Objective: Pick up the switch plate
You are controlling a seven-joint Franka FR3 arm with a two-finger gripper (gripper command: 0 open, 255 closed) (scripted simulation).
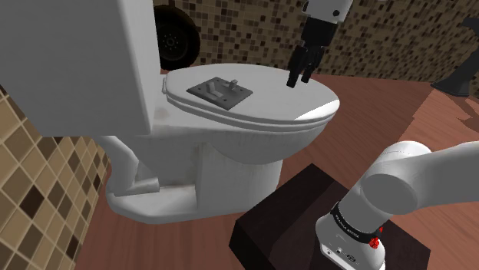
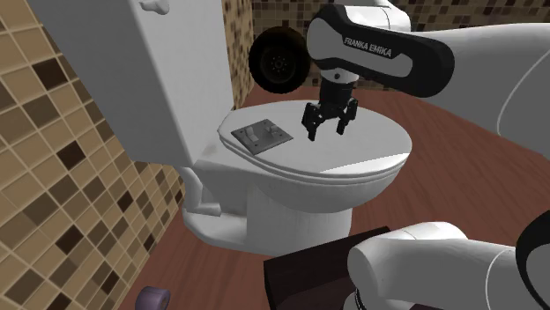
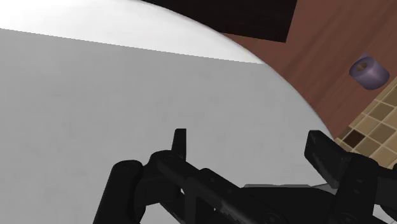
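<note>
A grey switch plate (image 1: 219,91) with a small toggle lies flat on the closed white toilet lid (image 1: 269,111), toward the tank end. It is also seen in the second exterior view (image 2: 262,135). My black gripper (image 1: 298,79) hangs a short way above the lid, off to the shoulder view's right of the plate and apart from it. Its fingers stand open with nothing between them (image 2: 325,132). In the wrist view the gripper (image 3: 251,149) looks down on bare lid (image 3: 127,95).
The white toilet tank (image 1: 77,61) rises to the left of the plate. A black wheel (image 1: 175,37) leans by the tiled wall beyond the bowl. A purple roll (image 3: 369,71) lies on the wooden floor. The dark stand (image 1: 276,222) sits in front of the bowl.
</note>
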